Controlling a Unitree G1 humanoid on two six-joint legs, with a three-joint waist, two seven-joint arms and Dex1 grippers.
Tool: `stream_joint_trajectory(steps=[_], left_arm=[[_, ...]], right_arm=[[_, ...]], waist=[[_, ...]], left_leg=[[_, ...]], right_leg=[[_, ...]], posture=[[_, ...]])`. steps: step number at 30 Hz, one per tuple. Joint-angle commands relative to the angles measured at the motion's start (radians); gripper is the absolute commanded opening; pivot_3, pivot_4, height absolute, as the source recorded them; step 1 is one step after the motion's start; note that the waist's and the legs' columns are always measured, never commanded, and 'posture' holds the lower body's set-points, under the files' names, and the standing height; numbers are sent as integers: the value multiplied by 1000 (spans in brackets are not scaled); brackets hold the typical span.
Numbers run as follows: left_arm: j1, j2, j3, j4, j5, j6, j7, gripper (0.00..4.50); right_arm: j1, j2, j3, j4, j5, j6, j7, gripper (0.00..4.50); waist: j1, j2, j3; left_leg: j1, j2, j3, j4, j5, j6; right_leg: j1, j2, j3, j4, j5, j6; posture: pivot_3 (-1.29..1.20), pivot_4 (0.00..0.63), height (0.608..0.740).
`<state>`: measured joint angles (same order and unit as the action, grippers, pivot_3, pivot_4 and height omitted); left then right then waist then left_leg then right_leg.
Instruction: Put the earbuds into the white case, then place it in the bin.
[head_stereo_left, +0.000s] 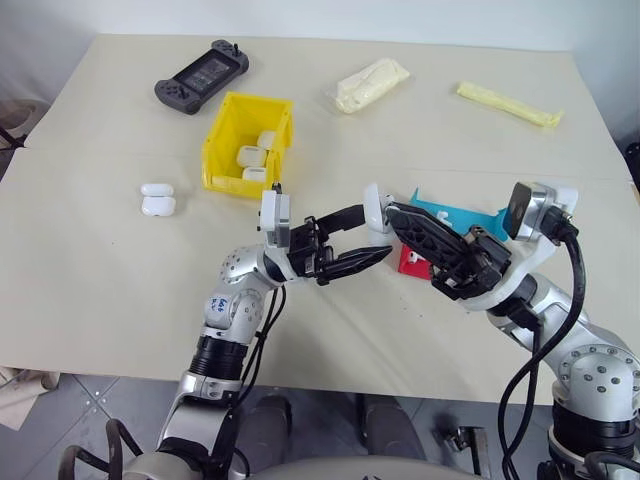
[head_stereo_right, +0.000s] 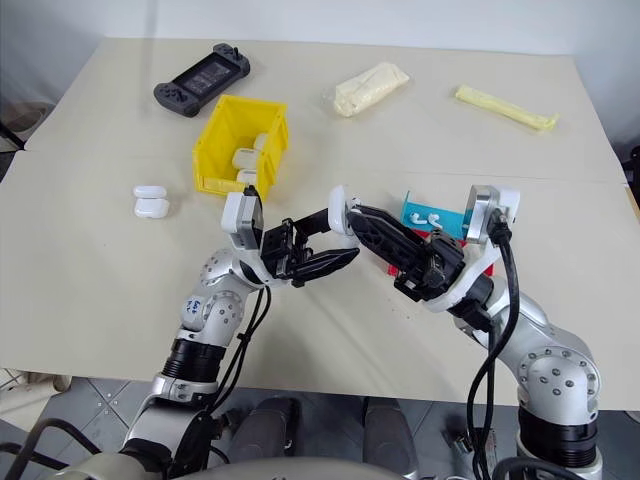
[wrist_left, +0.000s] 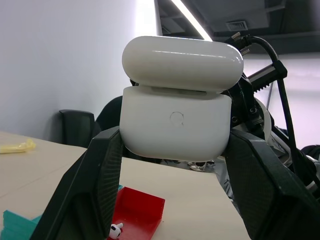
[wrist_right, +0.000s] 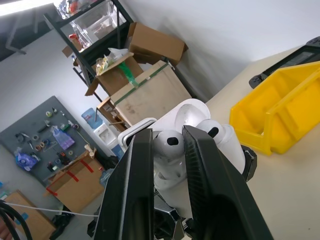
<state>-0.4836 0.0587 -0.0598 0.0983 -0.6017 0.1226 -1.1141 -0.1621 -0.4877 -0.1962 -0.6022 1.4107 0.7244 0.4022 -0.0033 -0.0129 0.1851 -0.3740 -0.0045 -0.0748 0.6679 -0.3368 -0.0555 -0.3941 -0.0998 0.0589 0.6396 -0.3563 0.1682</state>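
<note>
Table (head_stereo_left: 420, 330): wide, pale cream top, seam running across mid-way. Far left corner: dark handheld game console (head_stereo_left: 201, 76), lying flat, angled. Just in front of it, yellow bin (head_stereo_left: 222, 140), several white cases inside. Left of bin, apart from it: spare white case (head_stereo_left: 157, 199), lid open, lying on table. Far centre: clear bag w/ pale yellowish contents (head_stereo_left: 370, 84). Far right: long thin yellow packet (head_stereo_left: 508, 104), lying diagonal. Right-centre, nearer: low tray (head_stereo_right: 435, 218), teal + red parts, two small white earbuds (head_stereo_right: 431, 216) in teal part.
</note>
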Motion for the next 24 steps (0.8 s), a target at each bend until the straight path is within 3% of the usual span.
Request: stream_joint_trajectory(steps=[1,4,10,12,15,22,24], left_arm=[[-16,-21,-8,-34,-27,-15,-18,2709],[-15,-21,-3,-28,-23,-16,-24,2709],[3,39,26,-20,-15,-17,-58,2709],[12,107,35,-15,9,-34,-102,2709],[8,181,28,12,63,-87,-136,2709],[-52,272,-48,100,275,-249,-127,2709],[-66,274,-72,107,310,-248,-110,2709]], right_arm=[[8,-33,21,-24,-46,4,18,2108],[21,-69,-24,-16,-49,-7,46,3034],[125,-226,-186,39,-66,0,161,3034],[200,-307,-236,80,-168,-14,264,3034],[262,-374,-263,134,-282,-55,377,2481],[150,-400,-179,147,-434,-118,476,155],[104,-394,-136,129,-451,-112,480,30]], waist=[[1,0,0],[2,0,0],[8,-1,0],[6,-1,0],[1,-1,0],[3,-1,0],[4,-1,0]], left_leg=[[0,0,0,0,0,0],[0,0,0,0,0,0],[0,0,0,0,0,1],[0,0,0,-1,-1,1],[2,0,1,-2,-1,1],[3,0,2,-1,-1,1],[2,1,1,-1,0,1]], right_leg=[[0,0,0,0,0,0],[0,0,0,-1,0,0],[2,0,0,-3,0,0],[2,1,0,-3,0,0],[2,2,1,-3,0,0],[2,2,1,-2,0,0],[2,2,1,-2,0,0]], posture=[[0,150,740],[0,150,740],[0,150,740],[0,150,740],[0,150,740],[0,150,740],[0,150,740]])
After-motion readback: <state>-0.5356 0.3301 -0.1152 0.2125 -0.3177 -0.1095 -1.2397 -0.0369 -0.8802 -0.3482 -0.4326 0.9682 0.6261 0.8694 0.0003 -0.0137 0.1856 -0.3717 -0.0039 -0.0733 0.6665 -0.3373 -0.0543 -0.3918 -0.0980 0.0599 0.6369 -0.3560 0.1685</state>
